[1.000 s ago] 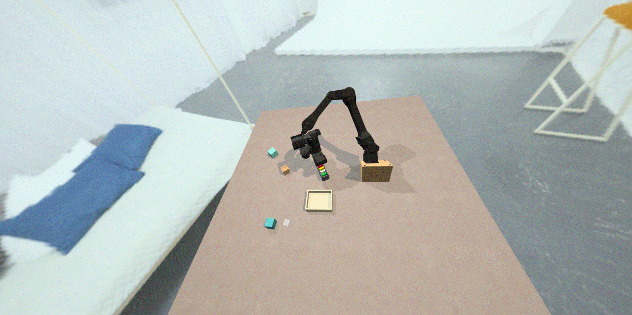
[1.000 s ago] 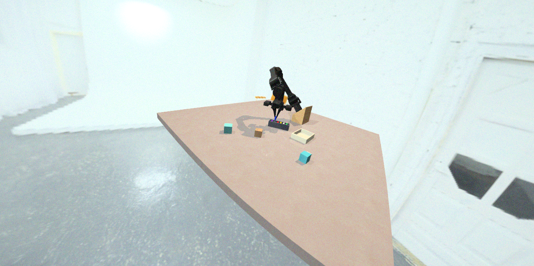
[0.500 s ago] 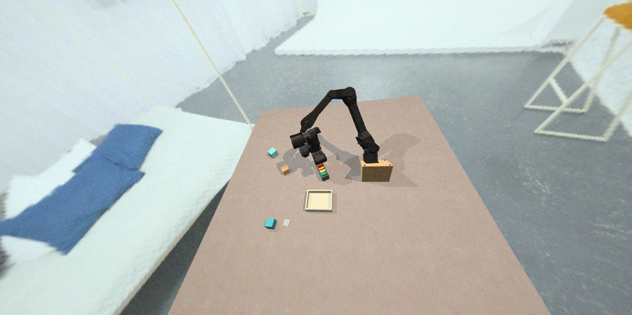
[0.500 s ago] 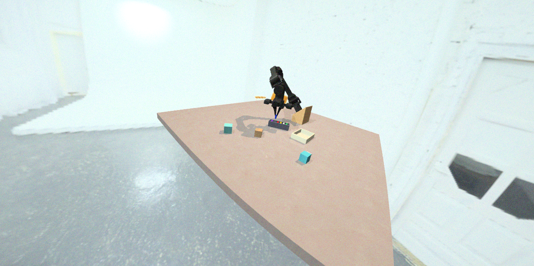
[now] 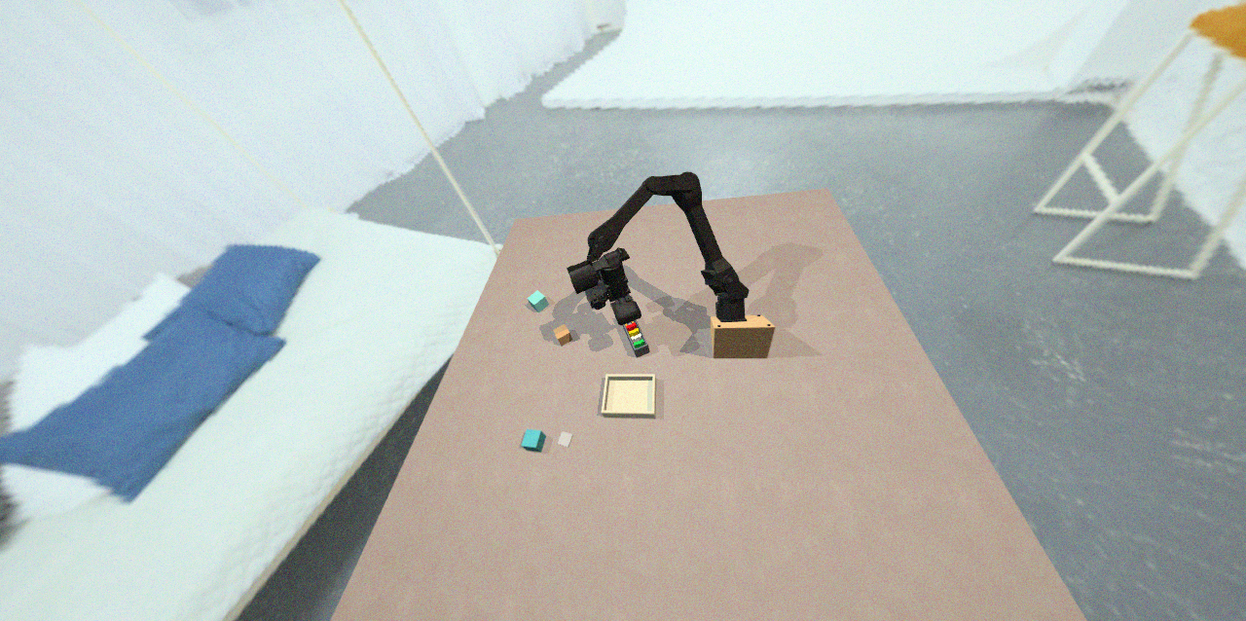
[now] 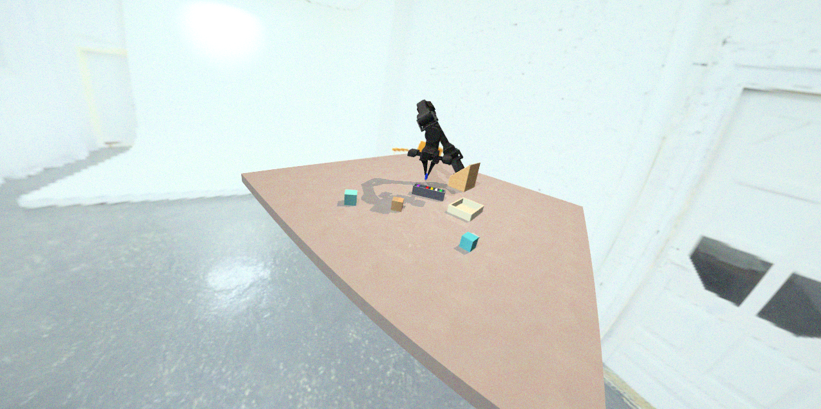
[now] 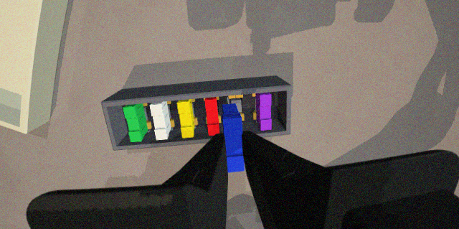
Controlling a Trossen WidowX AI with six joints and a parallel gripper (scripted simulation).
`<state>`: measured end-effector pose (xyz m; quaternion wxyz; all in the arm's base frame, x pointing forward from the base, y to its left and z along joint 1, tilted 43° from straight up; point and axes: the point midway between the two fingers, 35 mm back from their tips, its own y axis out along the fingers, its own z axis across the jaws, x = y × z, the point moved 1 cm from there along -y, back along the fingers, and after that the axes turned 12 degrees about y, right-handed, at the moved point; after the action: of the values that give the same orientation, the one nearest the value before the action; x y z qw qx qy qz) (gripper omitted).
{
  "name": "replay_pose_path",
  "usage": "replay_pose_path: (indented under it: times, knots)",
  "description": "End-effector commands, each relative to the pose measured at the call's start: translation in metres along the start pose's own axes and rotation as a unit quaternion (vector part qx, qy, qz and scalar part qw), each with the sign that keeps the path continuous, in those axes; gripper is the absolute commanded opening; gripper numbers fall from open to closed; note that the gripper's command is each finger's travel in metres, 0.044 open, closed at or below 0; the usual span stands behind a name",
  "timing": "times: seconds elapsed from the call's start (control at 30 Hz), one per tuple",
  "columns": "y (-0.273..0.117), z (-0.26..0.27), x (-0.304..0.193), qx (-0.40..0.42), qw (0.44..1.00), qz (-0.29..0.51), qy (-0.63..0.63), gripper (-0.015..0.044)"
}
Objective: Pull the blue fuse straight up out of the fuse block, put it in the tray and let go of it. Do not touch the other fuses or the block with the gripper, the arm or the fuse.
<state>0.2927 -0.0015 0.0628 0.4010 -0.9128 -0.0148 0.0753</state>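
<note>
My gripper (image 6: 426,176) (image 7: 233,141) is shut on the blue fuse (image 6: 426,177) (image 7: 233,133) and holds it above the fuse block (image 6: 427,194) (image 7: 197,87), with a gap below it in the exterior view. In the wrist view an empty slot shows behind the blue fuse. The purple fuse (image 7: 265,111) is on one side of that slot, the red fuse (image 7: 211,115) on the other. The yellow fuse (image 7: 186,118), white fuse (image 7: 160,120) and green fuse (image 7: 134,123) also sit in the block. The empty tray (image 5: 629,416) (image 6: 459,215) (image 7: 39,57) stands beyond the green end. In the top view the fingertips are hidden.
A wooden wedge (image 5: 741,341) (image 6: 465,178) stands near the arm's base. An orange-brown cube (image 5: 563,336) (image 6: 396,204) and a teal cube (image 5: 537,301) (image 6: 350,197) lie beside the block. Another teal cube (image 5: 531,440) (image 6: 469,242) and a flat pale square (image 5: 565,438) lie past the tray.
</note>
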Motion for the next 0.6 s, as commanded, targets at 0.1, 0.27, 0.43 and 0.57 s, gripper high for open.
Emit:
replay_pose_path:
  times: [0.1,0.27,0.43,0.57]
  knots:
    - [-0.003,0.039,0.015,0.007,1.000,0.000,-0.002,0.0000]
    - [-0.005,0.068,0.023,0.010,1.000,0.000,-0.003,0.0000]
    - [-0.006,0.097,0.028,0.011,1.000,-0.001,-0.003,0.0000]
    - [-0.007,0.122,0.030,0.011,1.000,0.000,-0.003,0.0000]
